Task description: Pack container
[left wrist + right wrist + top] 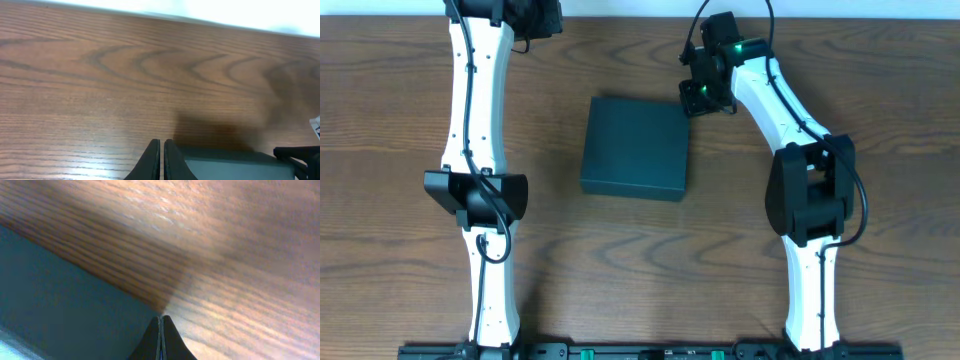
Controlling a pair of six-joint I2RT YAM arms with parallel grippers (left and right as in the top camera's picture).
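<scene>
The container (635, 147) is a dark teal-green square box lying closed at the middle of the table. My right gripper (703, 96) is shut and empty, right at the box's far right corner. In the right wrist view its closed fingertips (161, 322) sit at the edge of the box (60, 295). My left gripper (542, 17) is at the far edge of the table, left of the box. In the left wrist view its fingers (162, 150) are shut and empty above the wood, with the box (235, 165) low on the right.
The wooden table (400, 120) shows no other objects. Both arm bases stand at the near edge. The right gripper (300, 156) shows at the right edge of the left wrist view.
</scene>
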